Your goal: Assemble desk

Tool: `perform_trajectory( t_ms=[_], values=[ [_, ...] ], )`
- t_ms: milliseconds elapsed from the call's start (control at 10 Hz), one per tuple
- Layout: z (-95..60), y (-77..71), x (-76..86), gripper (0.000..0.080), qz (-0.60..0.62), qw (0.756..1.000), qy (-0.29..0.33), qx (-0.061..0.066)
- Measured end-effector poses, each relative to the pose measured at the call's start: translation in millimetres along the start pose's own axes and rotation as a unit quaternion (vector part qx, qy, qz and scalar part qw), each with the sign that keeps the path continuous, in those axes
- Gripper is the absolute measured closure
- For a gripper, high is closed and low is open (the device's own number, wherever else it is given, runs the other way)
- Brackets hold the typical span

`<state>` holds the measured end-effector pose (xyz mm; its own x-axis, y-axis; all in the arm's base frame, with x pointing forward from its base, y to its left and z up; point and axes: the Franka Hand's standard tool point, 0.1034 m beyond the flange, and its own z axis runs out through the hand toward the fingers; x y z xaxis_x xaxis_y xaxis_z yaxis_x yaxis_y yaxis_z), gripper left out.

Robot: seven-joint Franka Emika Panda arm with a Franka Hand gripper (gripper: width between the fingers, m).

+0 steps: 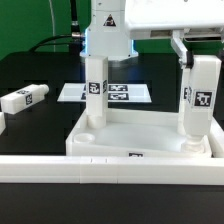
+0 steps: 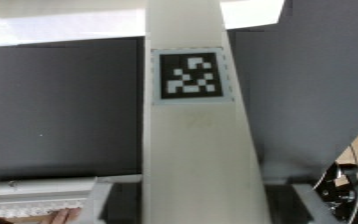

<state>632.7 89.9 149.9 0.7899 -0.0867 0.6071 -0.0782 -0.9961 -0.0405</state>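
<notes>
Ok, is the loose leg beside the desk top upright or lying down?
Lying down: the loose leg rests lengthwise on the black table, apart from the desk top.

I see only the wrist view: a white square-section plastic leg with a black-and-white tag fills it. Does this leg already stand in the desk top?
Observer: Yes, the gripped leg stands upright in the large white plastic tray-like desk top, at its corner on the exterior view's right.
Operator: Is another leg mounted?
Observer: A second white leg stands upright at the desk top's corner on the exterior view's left.
Operator: Any loose leg?
Observer: One loose white leg lies on the black table at the exterior view's left.
</notes>
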Motion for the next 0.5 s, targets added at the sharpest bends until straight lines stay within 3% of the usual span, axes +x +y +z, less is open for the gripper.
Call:
perform_trajectory(
  t_ms=[500],
  values=[
    [0.5, -0.1, -5.5, 0.0508, -0.002, 1.0, -0.004, 0.0]
  ],
)
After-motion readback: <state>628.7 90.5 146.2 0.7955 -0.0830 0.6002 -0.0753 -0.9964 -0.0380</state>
